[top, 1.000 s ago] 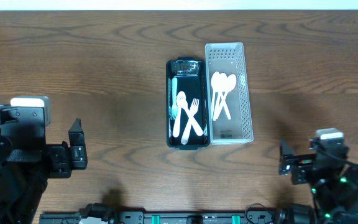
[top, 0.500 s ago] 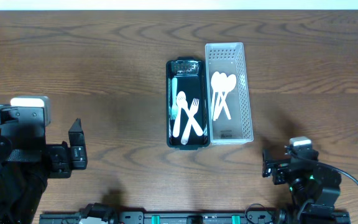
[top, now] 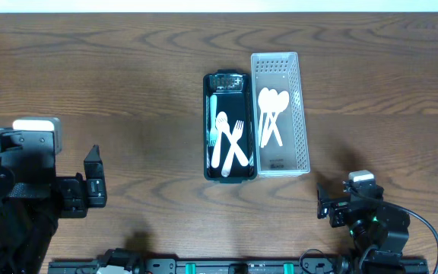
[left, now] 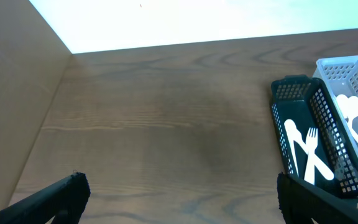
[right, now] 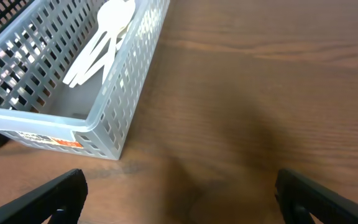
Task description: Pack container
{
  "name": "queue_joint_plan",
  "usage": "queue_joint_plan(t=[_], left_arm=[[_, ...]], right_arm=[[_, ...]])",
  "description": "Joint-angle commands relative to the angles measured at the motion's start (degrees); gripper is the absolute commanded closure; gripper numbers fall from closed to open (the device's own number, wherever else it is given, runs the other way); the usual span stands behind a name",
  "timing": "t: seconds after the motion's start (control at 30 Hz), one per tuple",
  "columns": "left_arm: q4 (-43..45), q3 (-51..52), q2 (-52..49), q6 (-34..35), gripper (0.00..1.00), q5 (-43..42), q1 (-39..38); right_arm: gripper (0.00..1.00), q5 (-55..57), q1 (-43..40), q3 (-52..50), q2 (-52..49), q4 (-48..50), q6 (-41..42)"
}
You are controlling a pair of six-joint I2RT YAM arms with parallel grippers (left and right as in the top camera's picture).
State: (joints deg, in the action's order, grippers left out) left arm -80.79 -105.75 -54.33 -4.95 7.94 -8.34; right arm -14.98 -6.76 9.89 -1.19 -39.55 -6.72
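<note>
A dark green basket (top: 230, 175) sits mid-table and holds white forks and a knife (top: 229, 143). It also shows in the left wrist view (left: 294, 93). Touching its right side is a white basket (top: 303, 114) with white spoons (top: 271, 114), also in the right wrist view (right: 114, 134). My left gripper (top: 93, 186) is open and empty at the left edge, far from both baskets; its fingertips frame bare wood (left: 179, 193). My right gripper (top: 327, 207) is open and empty at the front right, below the white basket's corner (right: 179, 193).
The wooden table (top: 128, 91) carries nothing else. A white wall strip (left: 197, 22) runs along the table's far edge.
My right arm has drawn back toward the front edge and shifted left, below the white basket's right corner. The left arm and both baskets have not moved.
</note>
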Motion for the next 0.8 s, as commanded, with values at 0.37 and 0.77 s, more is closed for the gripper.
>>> queue_joint_plan(t=[0.37, 0.77], left_arm=[[0.02, -0.02, -0.22, -0.61, 0.02, 0.70, 0.28], [0.02, 0.57, 0.24, -0.61, 0.02, 0.70, 0.31]], right_arm=[[0.01, -0.44, 0.52, -0.42, 0.87, 0.13, -0.63], [0.01, -0.46, 0.52, -0.42, 0.87, 0.13, -0.63]])
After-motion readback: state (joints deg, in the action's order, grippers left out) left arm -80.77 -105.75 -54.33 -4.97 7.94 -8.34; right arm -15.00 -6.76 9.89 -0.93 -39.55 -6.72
